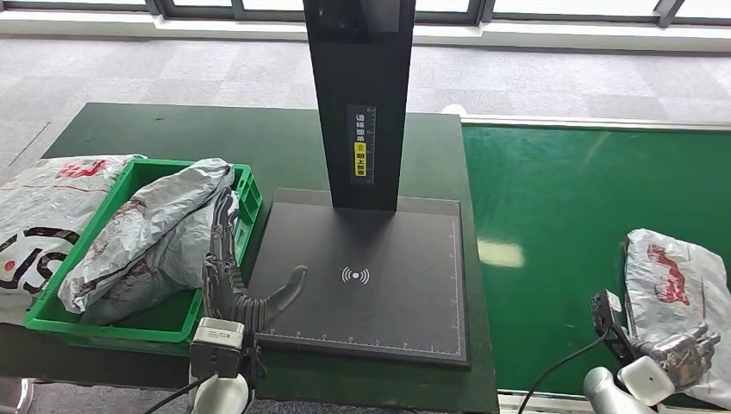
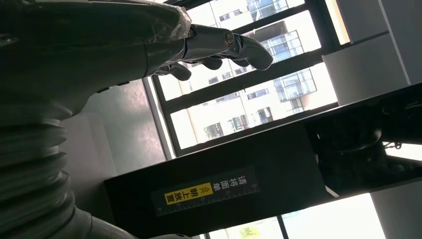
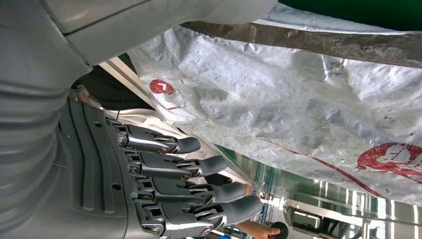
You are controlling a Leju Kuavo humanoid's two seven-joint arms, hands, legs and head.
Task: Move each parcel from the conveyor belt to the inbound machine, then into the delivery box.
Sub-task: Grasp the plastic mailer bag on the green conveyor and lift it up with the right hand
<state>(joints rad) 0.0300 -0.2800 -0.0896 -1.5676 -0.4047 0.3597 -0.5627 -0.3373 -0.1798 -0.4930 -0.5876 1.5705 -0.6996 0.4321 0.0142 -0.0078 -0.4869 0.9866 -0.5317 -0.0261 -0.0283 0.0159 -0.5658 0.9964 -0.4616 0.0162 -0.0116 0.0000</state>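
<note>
Down at the belt's near edge, the right hand sits against the grey parcel lying on the green conveyor belt; the right wrist view has its fingers stretched out and apart under the crinkled plastic, so I judge it reaching in and not yet gripping; the step in hand looks like the pick-up. To do it well, the fingers should slide further under the bag and gather a good fold of the slack film before lifting, since a thin pinch would likely slip; then carry it across to the dark scanner plate of the inbound machine. The left hand is open and holds nothing, poised at the plate's left edge beside the green delivery box, in which a grey bag already lies; another white bag rests outside the box. Beyond, the black post rises from the plate; all of it stands on a dark green table, with grey floor and a window wall behind.
</note>
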